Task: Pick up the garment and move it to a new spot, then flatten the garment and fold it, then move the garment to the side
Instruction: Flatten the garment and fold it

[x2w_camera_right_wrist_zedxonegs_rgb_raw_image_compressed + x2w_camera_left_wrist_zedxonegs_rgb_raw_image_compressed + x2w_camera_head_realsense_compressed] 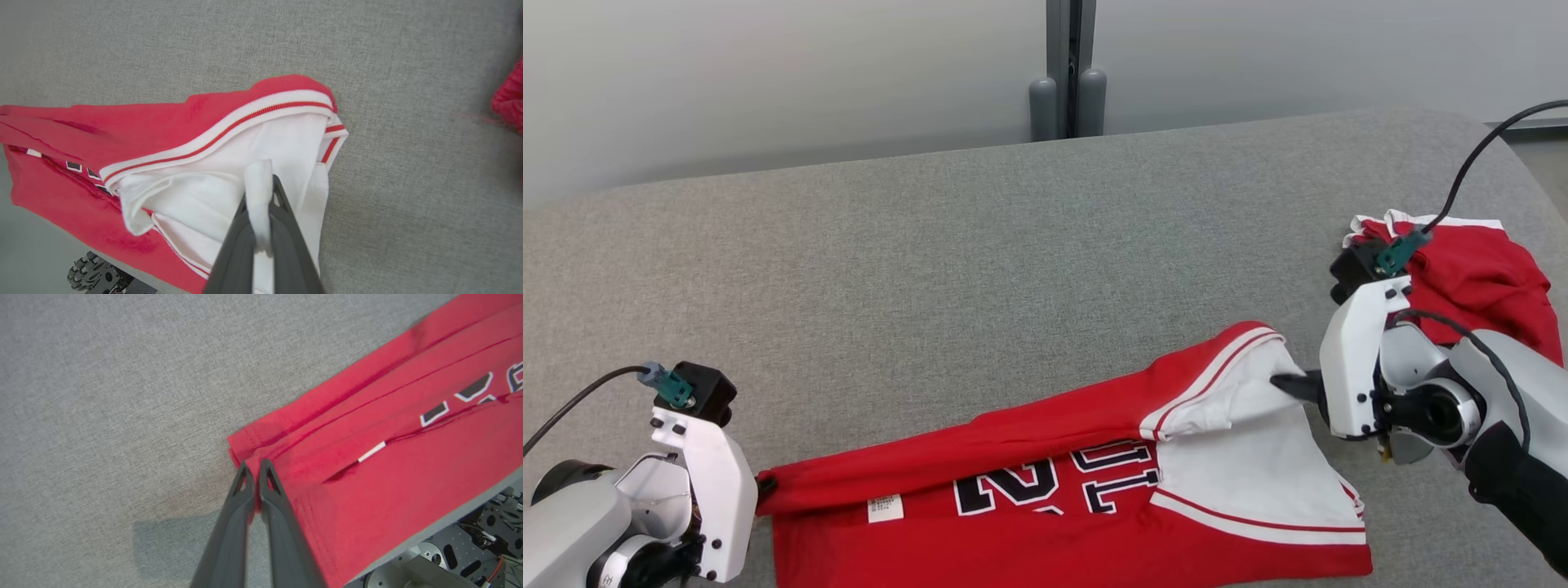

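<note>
Garment (1045, 433): a red jersey with white sleeve panels. It lies along the near side of the grey tabletop (931, 261), from centre-left to right. Its long axis runs left–right, with the right end angled a bit toward the far side. The far long edge is doubled over into a ridge, and the number print faces up on the near side.

Left fingers (250, 486): closed on the red hem corner at the garment's left end.
Right fingers (278, 195): closed on a pinch of white cloth at the sleeve end, on the right.
So each arm has its own end. The cloth between them is fairly straight along the far ridge and rumpled at the sleeve.

The garment's near edge stops just short of the tabletop's near lip.

A second red garment (1478, 269) is bunched at the far right behind the right arm. It is apart from ours and not in play.

My read is mid flatten/fold. From both sets of fingers the body lies toward the near side, and the held line is the far edge. Any carry should therefore go square to the long axis, both ends together. The right end sits farther away than the left, so that line is skewed; level it or the fold lands crooked. The right pinch holds sleeve cloth only, so it may drag the sleeve instead of the body.
</note>
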Robot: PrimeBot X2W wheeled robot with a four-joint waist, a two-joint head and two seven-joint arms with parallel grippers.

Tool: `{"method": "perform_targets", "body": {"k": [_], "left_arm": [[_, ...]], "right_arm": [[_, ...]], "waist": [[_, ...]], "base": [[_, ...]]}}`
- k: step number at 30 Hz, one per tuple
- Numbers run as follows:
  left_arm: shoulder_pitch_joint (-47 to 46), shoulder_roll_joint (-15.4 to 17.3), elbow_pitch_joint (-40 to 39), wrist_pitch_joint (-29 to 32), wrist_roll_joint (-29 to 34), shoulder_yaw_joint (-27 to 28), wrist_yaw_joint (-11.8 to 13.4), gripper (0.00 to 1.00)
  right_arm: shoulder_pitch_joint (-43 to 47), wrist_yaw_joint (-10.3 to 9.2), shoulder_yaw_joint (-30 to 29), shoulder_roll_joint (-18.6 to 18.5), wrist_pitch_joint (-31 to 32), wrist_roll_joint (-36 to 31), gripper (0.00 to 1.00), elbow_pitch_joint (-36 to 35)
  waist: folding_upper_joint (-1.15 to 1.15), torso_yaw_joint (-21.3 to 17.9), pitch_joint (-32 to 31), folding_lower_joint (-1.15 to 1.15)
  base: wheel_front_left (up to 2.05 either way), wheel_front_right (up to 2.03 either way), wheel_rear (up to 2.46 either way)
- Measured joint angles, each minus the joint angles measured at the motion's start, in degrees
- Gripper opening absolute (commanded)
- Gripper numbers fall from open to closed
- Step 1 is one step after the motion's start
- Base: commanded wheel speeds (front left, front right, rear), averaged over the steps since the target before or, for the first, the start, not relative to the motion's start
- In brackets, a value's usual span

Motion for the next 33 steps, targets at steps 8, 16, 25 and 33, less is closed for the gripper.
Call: {"method": "perform_targets", "body": {"k": [8,16,25,33], "left_arm": [[0.14,-0.14,0.49,0.43,-0.26,-0.45,-0.02,0.00],[1.24,-0.81,0.82,0.41,-0.90,-0.83,-0.08,0.00],[2.36,-0.57,0.24,-0.69,-1.42,-0.62,0.08,1.00],[2.61,3.97,-5.79,-11.43,-0.46,5.43,4.93,1.00]], "right_arm": [[3.80,0.00,-2.02,-0.97,2.98,-0.52,0.00,-2.36],[7.97,0.00,-4.69,-0.94,4.79,-2.91,0.71,-4.43],[12.33,0.00,-11.29,-1.10,5.90,-5.63,1.00,-7.28],[17.81,0.00,-23.59,-2.87,-3.01,-9.35,1.00,-16.88]], "waist": [[0.00,-0.07,-0.19,0.00],[0.00,-0.11,-0.61,0.00],[0.00,0.02,-2.08,0.00],[0.00,0.84,-3.85,0.00]], "base": [[0.00,0.00,0.00],[0.00,0.00,0.00],[0.00,0.00,0.00],[0.00,0.00,0.00]]}}
